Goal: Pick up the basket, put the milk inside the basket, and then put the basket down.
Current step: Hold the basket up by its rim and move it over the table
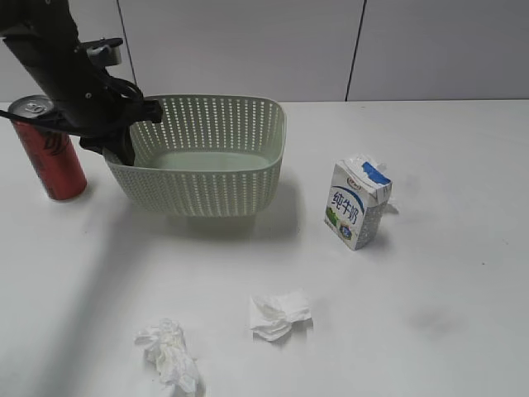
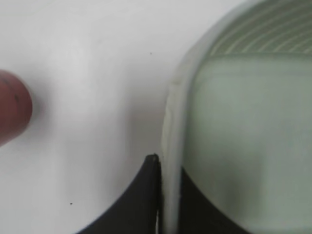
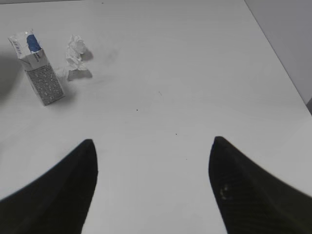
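Observation:
A pale green perforated basket [image 1: 216, 157] stands at the back left of the white table. My left gripper [image 1: 122, 153] is shut on its left rim; in the left wrist view the fingers [image 2: 168, 168] pinch the basket wall [image 2: 175, 122] from both sides. A white and blue milk carton [image 1: 356, 203] stands upright right of the basket, apart from it. It also shows in the right wrist view [image 3: 38, 68] at the far left. My right gripper [image 3: 152, 146] is open and empty above bare table, out of the exterior view.
A red drink can [image 1: 50, 149] stands just left of the basket, close to my left arm; it also shows in the left wrist view [image 2: 12, 112]. Crumpled tissues lie at the front [image 1: 279, 316] and front left [image 1: 169, 354], another behind the carton [image 3: 76, 53].

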Motion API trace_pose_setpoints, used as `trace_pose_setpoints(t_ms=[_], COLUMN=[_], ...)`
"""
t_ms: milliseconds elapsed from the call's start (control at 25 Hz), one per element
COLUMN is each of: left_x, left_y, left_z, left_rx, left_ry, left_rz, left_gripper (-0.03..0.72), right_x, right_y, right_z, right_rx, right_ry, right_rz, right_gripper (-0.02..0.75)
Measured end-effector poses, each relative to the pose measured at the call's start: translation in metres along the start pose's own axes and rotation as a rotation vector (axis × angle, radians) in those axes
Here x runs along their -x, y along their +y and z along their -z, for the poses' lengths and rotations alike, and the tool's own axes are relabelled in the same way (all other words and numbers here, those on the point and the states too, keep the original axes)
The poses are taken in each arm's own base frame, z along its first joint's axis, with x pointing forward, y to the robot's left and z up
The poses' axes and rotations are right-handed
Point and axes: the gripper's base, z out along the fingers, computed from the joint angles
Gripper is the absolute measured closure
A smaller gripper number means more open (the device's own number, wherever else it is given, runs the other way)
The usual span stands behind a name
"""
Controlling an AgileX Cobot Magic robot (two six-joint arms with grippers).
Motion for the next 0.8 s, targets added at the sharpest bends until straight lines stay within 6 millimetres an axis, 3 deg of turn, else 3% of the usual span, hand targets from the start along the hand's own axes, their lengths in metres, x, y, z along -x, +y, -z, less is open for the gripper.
trace_pose_setpoints(t_ms=[360, 600, 800], left_x=[0.0, 0.0, 0.0], left_y=[0.0, 0.0, 0.0], left_z=[0.0, 0.0, 0.0], left_rx=[0.0, 0.0, 0.0], left_ry=[0.003, 0.003, 0.004], left_rz=[0.0, 0.0, 0.001], left_gripper=[0.685, 0.685, 0.685], right_x=[0.003, 0.028, 0.049], right_y=[0.001, 0.002, 0.004], right_z=[0.002, 0.001, -0.022], right_rx=[0.005, 0.006, 0.013], right_ry=[-0.017, -0.154, -0.142], right_rz=[-0.003, 0.007, 0.1], right_gripper=[0.192, 0.098, 0.09])
